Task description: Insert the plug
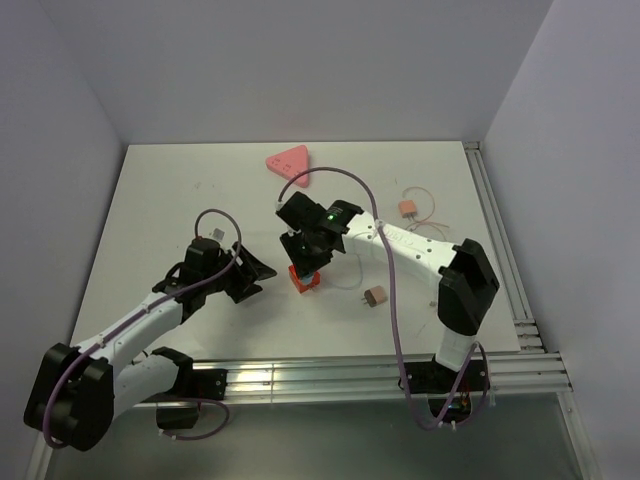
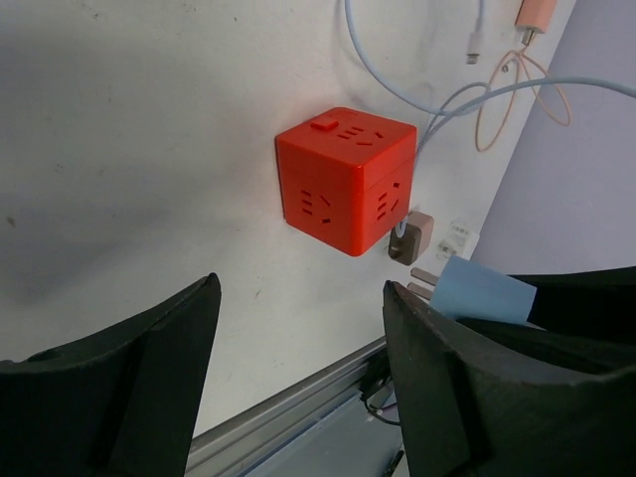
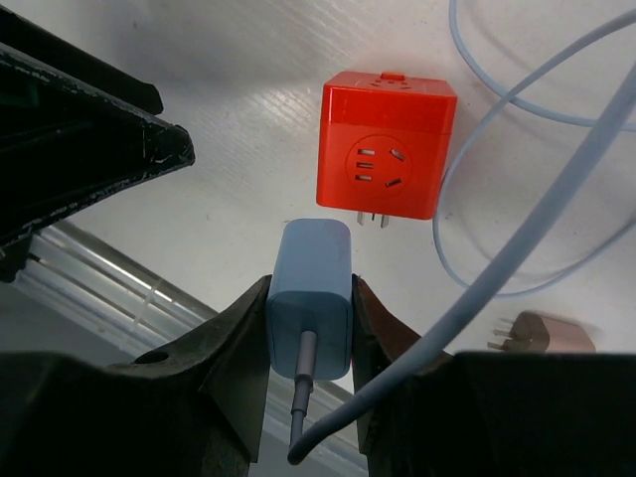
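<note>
Two claws: my right claw (image 3: 311,290) is clenched on the blue plug (image 3: 310,260), hovering just short of the red socket cube (image 3: 388,144) on the table (image 3: 229,149). Left claw (image 2: 300,298) gapes empty near the cube. Best bet: square the plug to a socket face, push straight, left bracing.

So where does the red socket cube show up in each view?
Top external: red socket cube at centre.
Left wrist: cube upper middle.
Right wrist: cube upper middle, ahead of the held blue plug.
Shared landmark: small brown plug near it.
</note>
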Robot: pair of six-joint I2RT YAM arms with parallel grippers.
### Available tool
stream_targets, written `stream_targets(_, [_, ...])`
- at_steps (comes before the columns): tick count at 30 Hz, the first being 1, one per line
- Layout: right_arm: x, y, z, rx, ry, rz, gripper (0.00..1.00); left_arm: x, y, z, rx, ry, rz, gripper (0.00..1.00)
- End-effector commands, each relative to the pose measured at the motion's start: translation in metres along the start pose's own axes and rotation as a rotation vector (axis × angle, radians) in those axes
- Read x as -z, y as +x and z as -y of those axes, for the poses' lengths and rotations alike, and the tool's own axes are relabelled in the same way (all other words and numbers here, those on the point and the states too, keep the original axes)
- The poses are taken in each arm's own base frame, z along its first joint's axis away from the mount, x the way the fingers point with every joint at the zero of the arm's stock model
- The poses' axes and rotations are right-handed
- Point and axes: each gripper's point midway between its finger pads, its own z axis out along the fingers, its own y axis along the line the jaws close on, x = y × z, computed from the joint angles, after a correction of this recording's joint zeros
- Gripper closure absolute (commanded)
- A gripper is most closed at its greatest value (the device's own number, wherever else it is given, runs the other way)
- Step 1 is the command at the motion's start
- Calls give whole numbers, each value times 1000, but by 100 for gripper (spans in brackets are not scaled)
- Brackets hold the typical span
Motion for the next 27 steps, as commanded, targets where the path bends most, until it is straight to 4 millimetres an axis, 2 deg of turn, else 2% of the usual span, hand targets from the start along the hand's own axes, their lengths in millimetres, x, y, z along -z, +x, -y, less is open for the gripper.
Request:
stream_targets(1, [-8, -5, 2, -17, 45, 18, 100, -1, -7, 24, -43, 69, 8, 28])
stream_targets(5, [-18, -9, 8, -4, 91, 10, 100, -5, -6, 23, -43, 73, -4, 27])
stream_targets(11, [-21, -17, 14, 26, 128, 28, 100, -9, -4, 21, -46, 70, -26, 27])
stream_targets(17, [-13, -28, 11, 25, 120, 74, 100, -10, -2, 20, -51, 66, -34, 27])
stream_targets(27, [-36, -18, 14, 37, 116, 12, 100, -10, -3, 23, -57, 88, -30, 27])
